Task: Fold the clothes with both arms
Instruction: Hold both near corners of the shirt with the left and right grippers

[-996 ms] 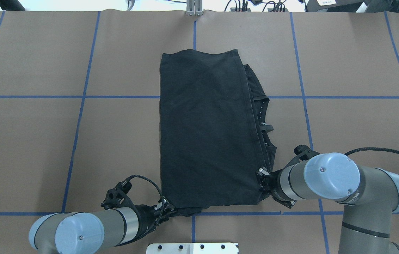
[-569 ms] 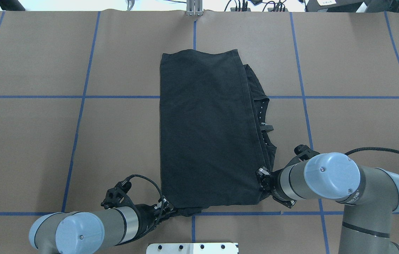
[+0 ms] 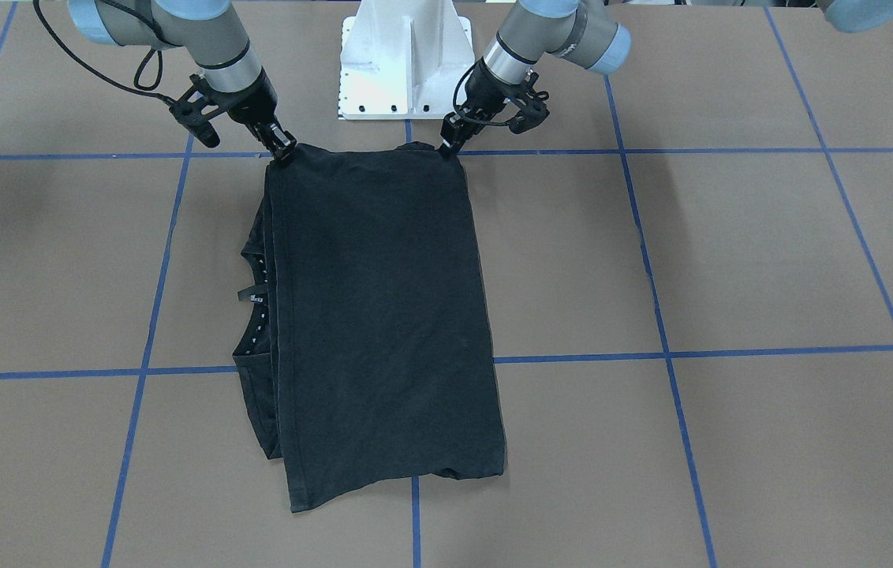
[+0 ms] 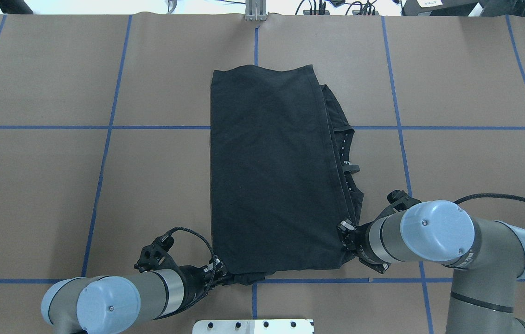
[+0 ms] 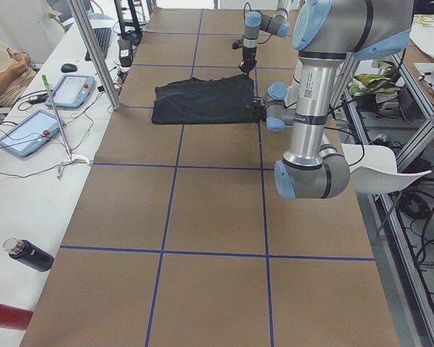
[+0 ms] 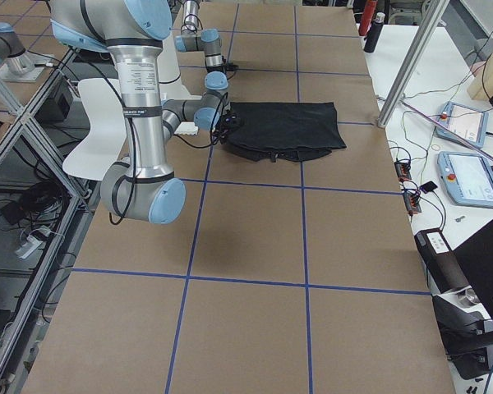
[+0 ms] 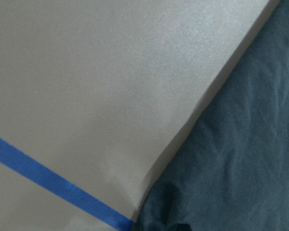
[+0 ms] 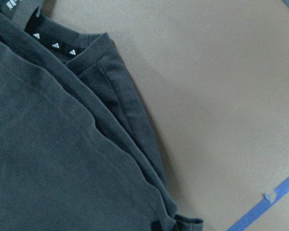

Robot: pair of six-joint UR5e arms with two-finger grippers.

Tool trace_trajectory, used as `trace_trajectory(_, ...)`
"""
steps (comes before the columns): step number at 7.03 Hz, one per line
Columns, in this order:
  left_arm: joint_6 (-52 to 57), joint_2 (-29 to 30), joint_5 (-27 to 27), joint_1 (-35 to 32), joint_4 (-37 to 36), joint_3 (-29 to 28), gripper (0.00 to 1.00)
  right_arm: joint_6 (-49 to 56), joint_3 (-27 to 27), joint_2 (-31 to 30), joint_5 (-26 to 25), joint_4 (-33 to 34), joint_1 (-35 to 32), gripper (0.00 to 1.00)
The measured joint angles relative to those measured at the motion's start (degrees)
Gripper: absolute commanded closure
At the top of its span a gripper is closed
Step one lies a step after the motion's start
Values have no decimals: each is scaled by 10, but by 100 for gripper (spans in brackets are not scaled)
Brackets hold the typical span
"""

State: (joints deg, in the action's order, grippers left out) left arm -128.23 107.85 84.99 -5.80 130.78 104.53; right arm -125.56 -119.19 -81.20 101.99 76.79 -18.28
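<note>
Grip, left side: left gripper sits low at the near-left corner of the T-shirt, just by the blue tape line. Its fingers are still partly open and, as far as I can see, closing on that corner.
Garment: black, folded to one long panel, lying flat at the middle of the table. No logo shows on the upper face.
Long axis: runs straight away from the robot, short near edge to short far edge.
Right margin: collar and lower layers peep out past the top panel's right edge.
Grip, right side: right gripper is at the near-right corner, set a little farther up the table than its fellow. Its fingers are closed on the cloth.
Bearing: almost all the cloth lies ahead of both sets of fingers, away from the robot's side.
Nearer arm: neither; each has its own corner, with the short near edge spanning between them.
Judgement: the coming fold likely carries this near edge along the long axis toward the far edge. Both corners would need to rise and travel evenly, and the layered right corner looks likelier to slip.
</note>
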Motion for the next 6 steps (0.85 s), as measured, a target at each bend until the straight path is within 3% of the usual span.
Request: trace_trajectory(6, 5, 0, 3, -12, -2, 38, 100, 0, -7, -3, 1, 0, -1, 100)
